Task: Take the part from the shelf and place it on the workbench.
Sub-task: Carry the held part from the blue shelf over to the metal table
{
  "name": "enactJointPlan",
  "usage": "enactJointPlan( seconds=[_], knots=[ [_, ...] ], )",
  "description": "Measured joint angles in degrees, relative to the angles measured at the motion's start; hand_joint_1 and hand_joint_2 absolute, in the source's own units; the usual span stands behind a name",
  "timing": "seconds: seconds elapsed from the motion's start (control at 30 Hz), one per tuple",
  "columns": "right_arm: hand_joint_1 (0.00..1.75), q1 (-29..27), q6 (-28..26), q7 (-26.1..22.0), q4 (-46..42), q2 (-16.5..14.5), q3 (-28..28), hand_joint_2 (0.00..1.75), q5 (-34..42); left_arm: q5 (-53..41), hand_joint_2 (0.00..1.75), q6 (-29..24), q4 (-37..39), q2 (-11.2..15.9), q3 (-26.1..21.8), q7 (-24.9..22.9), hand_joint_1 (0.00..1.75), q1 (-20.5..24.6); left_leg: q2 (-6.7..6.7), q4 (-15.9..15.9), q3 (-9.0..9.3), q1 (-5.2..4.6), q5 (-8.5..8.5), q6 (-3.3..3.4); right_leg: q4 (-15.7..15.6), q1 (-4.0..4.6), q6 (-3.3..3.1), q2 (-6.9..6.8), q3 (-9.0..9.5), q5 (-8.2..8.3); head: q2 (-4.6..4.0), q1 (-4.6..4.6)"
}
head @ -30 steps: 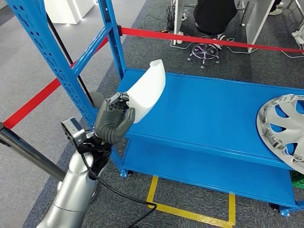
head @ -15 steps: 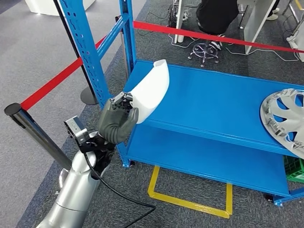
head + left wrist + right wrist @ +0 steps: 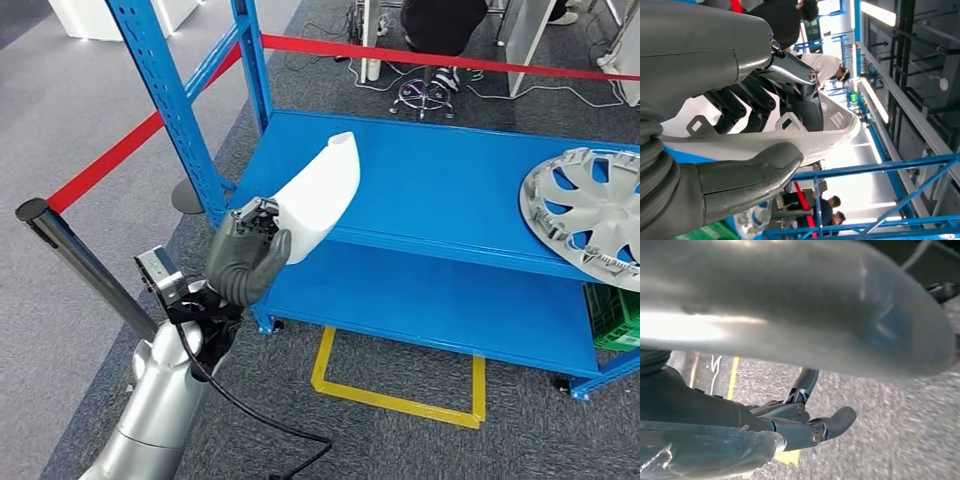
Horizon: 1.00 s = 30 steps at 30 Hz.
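Observation:
The part is a white curved plastic shell (image 3: pixel 318 193). My left hand (image 3: pixel 245 258) grips its lower end and holds it up in the air, in front of the left end of the blue shelf (image 3: pixel 445 190). In the left wrist view the thumb lies under the white shell (image 3: pixel 828 140) and the dark fingers (image 3: pixel 753 102) press into its hollow side. My right hand (image 3: pixel 806 422) hangs over the grey carpet, its dark fingers stretched out with nothing in them.
A silver hubcap (image 3: pixel 589 210) lies on the shelf's right end, with a green crate (image 3: pixel 615 318) below it. A blue upright (image 3: pixel 162 100), red barrier tape (image 3: pixel 113 158) and a stanchion post (image 3: pixel 83 268) stand to the left. Yellow floor tape (image 3: pixel 392 402) runs before the shelf. A person (image 3: pixel 441 20) sits behind.
The whole picture has shifted, so the camera has moved. My left hand keeps its hold on the white shell, which sits at about the same place in view.

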State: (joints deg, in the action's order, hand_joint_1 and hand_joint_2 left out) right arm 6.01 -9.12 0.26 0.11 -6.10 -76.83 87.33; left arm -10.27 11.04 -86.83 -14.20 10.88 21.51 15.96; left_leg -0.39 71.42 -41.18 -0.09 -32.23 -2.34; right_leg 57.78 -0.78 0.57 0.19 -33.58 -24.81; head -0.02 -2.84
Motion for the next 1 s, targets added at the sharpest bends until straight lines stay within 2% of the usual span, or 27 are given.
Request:
enactJointPlan(
  seconds=[0.03,0.07,0.1,0.13,0.2,0.23,0.27,0.3,0.33,0.37,0.4,0.47,0.5,0.53,0.57,0.6,0.63,0.7,0.73,0.77,0.8,0.83,0.87,0.9,0.93,0.97,1.0],
  knots=[
    [0.0,-0.02,0.28,0.01,0.0,0.0,0.0,0.0,0.01,0.0,1.75,0.0,0.11,0.05,0.13,0.0,1.75,-0.01,0.0,1.79,0.16,0.03,0.29,-0.01,0.03,0.0,0.07,-0.06,-0.89,0.65,0.0,0.0],
    [0.0,-0.03,0.45,-0.01,0.0,0.0,0.0,0.0,0.01,0.0,1.75,0.0,0.22,0.1,0.25,0.0,1.75,-0.02,0.0,1.73,1.24,0.05,1.67,0.06,0.05,0.0,0.18,-0.1,-1.75,1.31,0.0,-0.01],
    [0.0,-0.02,0.55,-0.03,0.0,0.0,0.0,0.0,0.01,0.0,1.75,-0.01,0.3,0.12,0.37,0.0,1.75,0.0,0.0,-0.31,3.34,0.06,3.37,0.21,0.07,0.0,0.31,-0.12,-2.51,1.95,0.0,-0.01],
    [0.0,-0.01,0.38,-0.12,0.0,0.0,0.0,0.0,0.0,-0.01,1.75,-0.04,0.35,0.13,0.48,0.0,1.75,0.05,0.0,-3.79,6.27,0.06,4.37,0.42,0.08,0.01,0.49,-0.11,-3.1,2.53,0.0,-0.02],
    [0.0,0.01,-1.53,-0.7,0.0,0.0,-0.18,0.0,-0.09,-0.11,1.75,-0.34,0.39,0.03,0.66,-0.01,1.75,0.25,-0.02,-12.23,12.37,-0.03,3.96,0.97,0.15,0.14,0.99,-0.08,-3.92,3.61,0.0,-0.17],
    [0.0,0.06,-3.17,-1.12,0.01,0.02,-0.47,0.0,-0.16,-0.19,1.75,-0.58,0.39,-0.01,0.71,-0.01,1.75,0.3,-0.05,-14.98,14.06,-0.14,3.29,1.25,0.05,0.16,1.35,-0.09,-4.22,4.25,0.0,-0.27],
    [0.0,0.09,-4.66,-1.52,0.01,0.07,-0.82,0.0,-0.23,-0.28,1.75,-0.85,0.39,-0.04,0.72,-0.03,1.75,0.25,-0.07,-16.48,14.65,-0.28,3.03,1.58,-0.15,0.14,1.74,-0.1,-4.47,4.94,0.0,-0.34],
    [0.0,0.09,-5.74,-1.8,0.04,0.17,-1.18,0.0,-0.27,-0.37,1.75,-1.03,0.39,-0.03,0.7,-0.04,1.75,0.11,-0.06,-16.82,14.36,-0.28,3.27,1.98,-0.39,0.05,2.14,-0.07,-4.75,5.54,0.0,-0.34],
    [0.0,0.03,-6.25,-1.94,0.07,0.3,-1.48,0.0,-0.29,-0.43,1.75,-1.14,0.4,-0.02,0.69,-0.05,1.75,-0.05,-0.01,-16.83,13.82,-0.27,3.85,2.37,-0.32,-0.06,2.51,-0.07,-5.12,5.31,0.0,-0.33],
    [0.0,-0.08,-6.38,-2.01,0.09,0.42,-1.67,0.0,-0.3,-0.48,1.75,-1.19,0.4,-0.02,0.68,-0.07,1.75,-0.18,0.06,-16.92,13.31,-0.21,4.49,2.83,0.62,-0.11,2.79,-0.05,-5.61,3.97,0.0,-0.24],
    [0.0,-0.16,-6.45,-2.04,0.11,0.52,-1.82,0.0,-0.3,-0.51,1.75,-1.2,0.41,-0.02,0.68,-0.07,1.75,-0.23,0.12,-17.0,12.7,-0.13,5.18,3.2,2.86,-0.14,3.02,-0.03,-6.39,1.56,0.0,-0.14],
    [0.0,-0.14,-6.5,-2.11,0.11,0.63,-2.1,0.0,-0.3,-0.54,1.75,-1.19,0.42,-0.02,0.67,-0.07,1.75,-0.3,0.17,-16.94,11.16,-0.23,6.51,3.62,10.53,-0.11,3.34,-0.02,-8.28,-4.21,0.0,0.04],
    [0.0,-0.08,-6.48,-2.15,0.11,0.68,-2.22,0.0,-0.3,-0.56,1.75,-1.19,0.43,-0.01,0.66,-0.09,1.75,-0.37,0.18,-16.89,10.3,-0.28,7.21,3.66,14.23,-0.09,3.48,-0.02,-8.89,-5.8,0.0,0.05],
    [0.0,-0.04,-6.3,-2.15,0.11,0.73,-2.36,0.0,-0.27,-0.57,1.75,-1.16,0.44,0.0,0.66,-0.13,1.75,-0.44,0.19,-16.82,9.41,-0.32,7.88,3.64,16.48,-0.08,3.57,-0.01,-8.79,-5.97,0.0,0.05],
    [0.0,-0.04,-5.92,-2.04,0.11,0.8,-2.49,0.0,-0.22,-0.57,1.75,-1.13,0.46,0.01,0.66,-0.18,1.75,-0.5,0.2,-16.7,8.5,-0.33,8.53,3.57,16.75,-0.09,3.6,-0.02,-7.73,-4.88,0.0,0.05],
    [0.0,-0.03,-5.49,-1.9,0.11,0.84,-2.57,0.0,-0.16,-0.58,1.75,-1.08,0.48,0.01,0.66,-0.22,1.75,-0.53,0.19,-16.5,7.6,-0.32,9.1,3.43,14.88,-0.1,3.59,-0.02,-5.63,-3.26,0.0,0.05],
    [0.0,0.03,-5.07,-1.69,0.11,0.87,-2.63,0.0,-0.1,-0.59,1.75,-1.04,0.49,0.01,0.66,-0.26,1.75,-0.54,0.17,-16.21,6.76,-0.29,9.64,3.23,11.37,-0.12,3.55,-0.01,-2.7,-2.27,0.0,0.06],
    [0.0,0.27,-4.8,-1.37,0.1,0.89,-2.69,0.0,-0.04,-0.63,1.75,-1.01,0.51,-0.01,0.66,-0.27,1.75,-0.49,0.13,-15.56,5.43,-0.46,10.55,2.68,3.27,-0.06,3.25,0.11,3.1,-2.86,0.0,-0.03],
    [0.0,0.39,-4.86,-1.28,0.1,0.88,-2.73,0.0,-0.04,-0.64,1.75,-1.01,0.52,-0.03,0.66,-0.29,1.75,-0.42,0.13,-15.37,5.06,-0.54,11.01,2.4,0.75,0.01,2.98,0.21,4.55,-3.69,0.0,-0.1],
    [0.0,0.45,-4.94,-1.23,0.09,0.88,-2.79,0.0,-0.03,-0.6,1.75,-0.99,0.55,-0.04,0.67,-0.37,1.75,-0.32,0.14,-15.32,4.79,-0.6,11.51,2.13,-0.31,0.13,2.57,0.3,4.96,-4.02,0.0,-0.19],
    [0.0,0.42,-4.98,-1.16,0.09,0.88,-2.85,0.0,-0.02,-0.45,1.75,-0.93,0.6,-0.04,0.67,-0.52,1.75,-0.24,0.14,-15.35,4.6,-0.56,12.06,1.84,-0.3,0.13,2.0,0.34,4.3,-3.73,0.0,-0.25],
    [0.0,0.38,-5.0,-1.03,0.09,0.89,-2.92,0.0,-0.01,-0.19,1.75,-0.82,0.66,-0.01,0.66,-0.72,1.75,-0.15,0.14,-15.18,4.24,-0.5,11.87,1.5,-0.29,0.09,1.5,0.26,3.79,-3.22,0.0,-0.25],
    [0.0,0.36,-4.99,-0.85,0.09,0.91,-3.03,0.0,0.0,0.12,1.75,-0.67,0.73,0.03,0.64,-0.93,1.75,-0.1,0.14,-14.3,3.68,-0.42,10.66,1.11,-0.28,0.04,0.92,0.17,3.19,-2.55,0.0,-0.38],
    [0.0,0.34,-4.97,-0.62,0.09,0.92,-3.15,0.0,0.01,0.39,1.75,-0.47,0.84,0.07,0.62,-1.1,1.75,-0.09,0.13,-12.36,2.87,-0.34,8.43,0.73,-0.36,-0.05,0.44,0.07,2.43,-1.81,0.0,-0.5],
    [0.0,0.37,-4.89,-0.37,0.09,0.93,-3.29,0.0,0.01,0.57,1.75,-0.23,0.99,0.09,0.61,-1.19,1.75,-0.08,0.15,-9.32,1.83,-0.24,5.42,0.39,-0.34,-0.06,0.15,0.01,1.74,-1.07,0.0,-0.65],
    [0.0,0.36,-4.61,-0.13,0.09,0.94,-3.4,0.0,0.01,0.62,1.75,0.06,1.25,0.1,0.65,-1.23,1.75,-0.1,0.15,-5.47,0.79,-0.15,2.57,0.14,-0.31,-0.04,-0.01,-0.02,0.84,-0.36,0.0,-0.75],
    [0.0,0.34,-4.06,0.14,0.09,0.94,-3.47,0.0,0.01,0.53,1.75,0.37,1.64,0.1,0.77,-1.23,1.75,-0.17,0.15,-1.84,0.03,-0.07,0.72,-0.02,-0.28,-0.02,-0.03,-0.06,-0.05,0.28,0.0,-0.77]
  ],
)
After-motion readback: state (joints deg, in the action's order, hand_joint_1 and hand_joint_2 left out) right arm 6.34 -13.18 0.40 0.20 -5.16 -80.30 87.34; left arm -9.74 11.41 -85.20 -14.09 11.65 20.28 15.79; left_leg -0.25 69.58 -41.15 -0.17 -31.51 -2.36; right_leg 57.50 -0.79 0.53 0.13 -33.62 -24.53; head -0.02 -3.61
